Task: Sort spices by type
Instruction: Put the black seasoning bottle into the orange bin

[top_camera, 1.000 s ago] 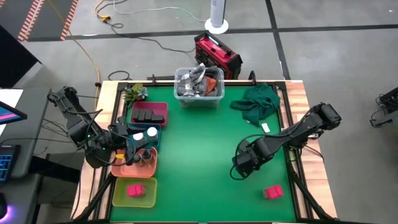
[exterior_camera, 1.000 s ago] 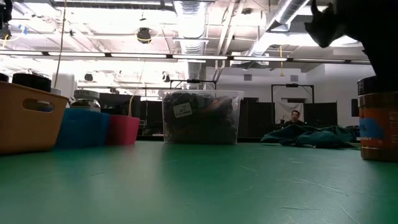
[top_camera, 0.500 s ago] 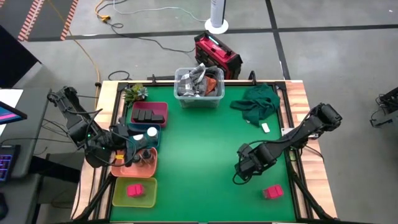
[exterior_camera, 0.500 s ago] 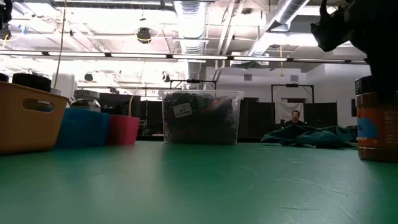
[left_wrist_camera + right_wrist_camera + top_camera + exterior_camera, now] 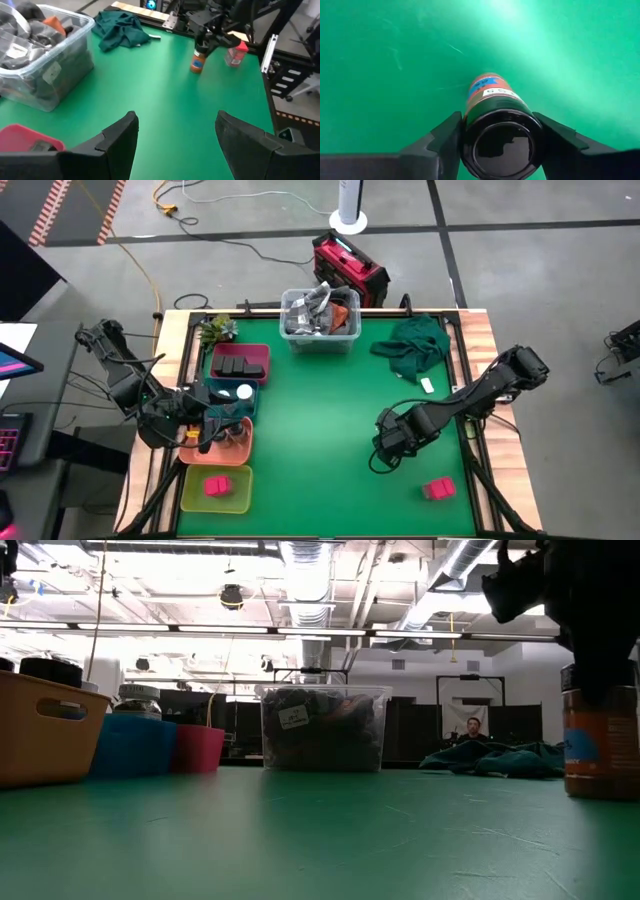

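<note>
A dark-lidded spice jar [image 5: 496, 117] stands upright on the green table [image 5: 330, 410], right of centre, and is flanked at the lid by the right gripper [image 5: 499, 145] — its jaws are pressed against both sides. A firm, level squeeze is advised before lifting, so the jar is not tipped. The left gripper [image 5: 175, 142] is held over the trays [image 5: 222, 442], jaws wide and empty.

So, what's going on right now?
Right gripper fingers astride dark-capped jar, upright on mat. Left gripper open near trays. Nothing in the way.
</note>
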Robot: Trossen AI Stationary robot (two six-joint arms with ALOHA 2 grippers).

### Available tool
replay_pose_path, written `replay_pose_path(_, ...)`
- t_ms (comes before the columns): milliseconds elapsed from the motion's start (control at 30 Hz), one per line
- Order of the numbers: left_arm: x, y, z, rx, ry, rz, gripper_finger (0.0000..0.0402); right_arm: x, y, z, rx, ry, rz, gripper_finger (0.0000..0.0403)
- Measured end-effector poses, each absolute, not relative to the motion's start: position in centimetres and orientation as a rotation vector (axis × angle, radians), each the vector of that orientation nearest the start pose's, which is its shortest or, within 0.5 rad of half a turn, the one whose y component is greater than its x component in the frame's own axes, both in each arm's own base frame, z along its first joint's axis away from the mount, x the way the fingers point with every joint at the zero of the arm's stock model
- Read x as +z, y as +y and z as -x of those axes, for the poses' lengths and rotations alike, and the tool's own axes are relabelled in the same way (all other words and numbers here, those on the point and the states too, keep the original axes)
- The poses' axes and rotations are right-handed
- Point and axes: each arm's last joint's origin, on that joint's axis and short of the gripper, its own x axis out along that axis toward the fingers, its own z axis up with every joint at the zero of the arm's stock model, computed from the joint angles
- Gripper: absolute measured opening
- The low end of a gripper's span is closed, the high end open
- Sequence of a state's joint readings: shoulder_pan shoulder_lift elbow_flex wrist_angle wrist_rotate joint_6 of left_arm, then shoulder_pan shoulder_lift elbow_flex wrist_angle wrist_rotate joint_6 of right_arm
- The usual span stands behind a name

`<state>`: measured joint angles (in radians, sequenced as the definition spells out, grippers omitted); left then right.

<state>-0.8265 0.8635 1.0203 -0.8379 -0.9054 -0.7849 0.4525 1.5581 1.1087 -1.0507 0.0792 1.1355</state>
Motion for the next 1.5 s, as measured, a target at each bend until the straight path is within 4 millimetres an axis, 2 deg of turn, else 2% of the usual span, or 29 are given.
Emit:
replay_pose_path(200,34.4,-9.7,-12.2,0.251,0.39,0.201,0.0253,21.9,10.9,-25.1,-0.499,1.386,-0.544,0.0231)
replay_pose_path(367,33.5,-9.9,-13.9,0.327,0.427,0.135,0.0253,22.1,10.0,-26.2,-0.473,1.334,-0.585,0.0238)
replay_pose_path(700,31.1,-9.8,-17.8,0.464,0.526,0.1,0.0253,26.0,7.3,-29.2,-0.427,1.164,-0.625,0.0235)
replay_pose_path(833,30.7,-10.1,-19.2,0.41,0.555,0.116,0.0253,27.8,6.6,-30.3,-0.371,1.074,-0.594,0.0235)
replay_pose_path(1000,31.2,-10.1,-20.7,0.269,0.551,0.144,0.0253,30.0,6.1,-31.4,-0.309,0.97,-0.558,0.0235)
replay_pose_path(1167,31.8,-9.3,-21.7,0.283,0.49,0.171,0.0253,31.5,6.1,-32.0,-0.274,0.893,-0.563,0.0235)
replay_pose_path(1300,32.0,-9.0,-22.5,0.282,0.446,0.156,0.0253,32.3,6.3,-32.5,-0.252,0.819,-0.572,0.0235)
replay_pose_path(1500,31.3,-8.9,-24.5,0.262,0.441,0.161,0.0253,32.3,6.8,-35.2,-0.235,0.825,-0.531,0.0235)
